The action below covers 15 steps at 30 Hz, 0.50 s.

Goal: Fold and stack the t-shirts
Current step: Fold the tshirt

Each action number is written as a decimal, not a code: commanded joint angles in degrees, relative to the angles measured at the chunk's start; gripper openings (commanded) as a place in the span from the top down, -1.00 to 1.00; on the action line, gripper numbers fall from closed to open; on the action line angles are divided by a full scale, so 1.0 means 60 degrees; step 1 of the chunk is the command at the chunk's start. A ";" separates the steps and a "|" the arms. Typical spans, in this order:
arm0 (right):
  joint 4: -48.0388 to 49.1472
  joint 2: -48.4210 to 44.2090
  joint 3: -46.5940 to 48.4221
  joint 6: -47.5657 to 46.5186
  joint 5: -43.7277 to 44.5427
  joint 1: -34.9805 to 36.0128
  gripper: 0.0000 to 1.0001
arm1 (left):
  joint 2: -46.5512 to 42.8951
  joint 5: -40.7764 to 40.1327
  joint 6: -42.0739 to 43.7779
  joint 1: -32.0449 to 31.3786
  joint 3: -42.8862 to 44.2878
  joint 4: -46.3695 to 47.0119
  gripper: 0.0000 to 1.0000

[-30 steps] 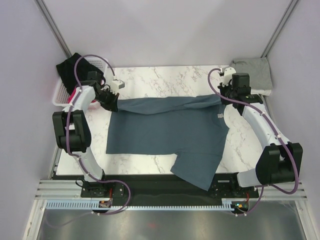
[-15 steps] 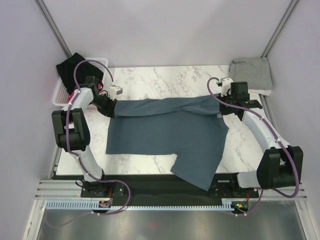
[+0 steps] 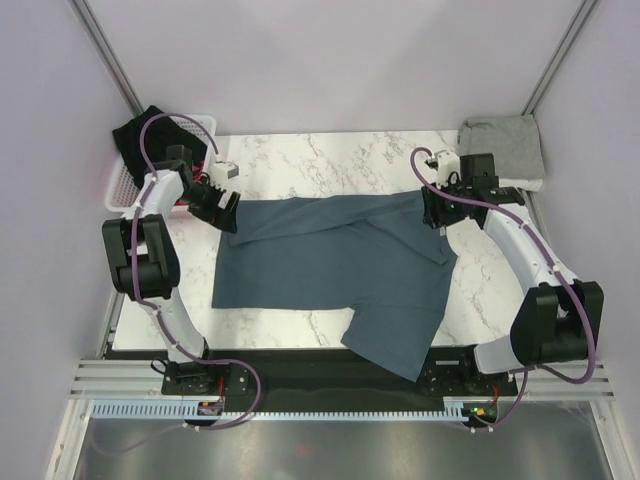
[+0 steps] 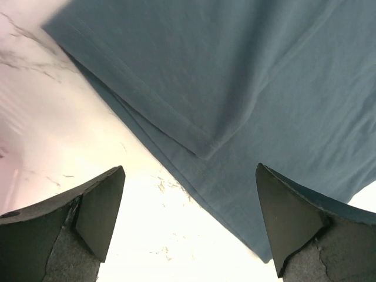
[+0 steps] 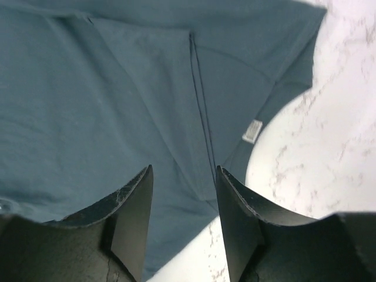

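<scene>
The dark slate-blue t-shirt (image 3: 330, 270) lies spread on the marble table (image 3: 320, 160), its far edge folded over toward me in a band. My left gripper (image 3: 222, 205) hovers open over the fold's left corner; in the left wrist view the gripper (image 4: 189, 169) has wide-apart jaws above the layered hem (image 4: 200, 147), holding nothing. My right gripper (image 3: 435, 212) stands open over the fold's right end. In the right wrist view this gripper (image 5: 184, 170) is empty above the shirt (image 5: 88, 88), near the white neck label (image 5: 253, 130). The light grey t-shirt (image 3: 505, 145) lies folded at the back right corner.
A white basket (image 3: 125, 185) holding dark cloth (image 3: 150, 140) sits on the table's back left corner. One sleeve of the blue shirt (image 3: 395, 345) hangs over the near edge onto the black strip. Bare marble lies behind the shirt and to its right.
Both grippers were shut on the blue shirt's far edge and have opened and let it go. The edge now lies folded flat on the shirt.
</scene>
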 commanded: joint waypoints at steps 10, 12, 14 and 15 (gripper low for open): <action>0.0113 0.4545 0.2626 0.0257 -0.2870 0.0010 -0.07 | 0.0288 0.2031 -0.1978 -0.0149 0.0609 -0.0838 -0.95; 0.0201 0.4928 0.3107 0.0258 -0.2841 0.0024 -0.07 | 0.0289 0.2134 -0.1992 -0.0208 0.0303 -0.0970 -0.95; 0.0260 0.5368 0.3417 0.0272 -0.2710 0.0024 -0.08 | 0.0230 0.2178 -0.2021 -0.0281 -0.0034 -0.0985 -0.95; 0.0245 0.5485 0.3708 0.0258 -0.2709 0.0010 -0.08 | 0.0186 0.2193 -0.2022 -0.0296 -0.0138 -0.1000 -0.94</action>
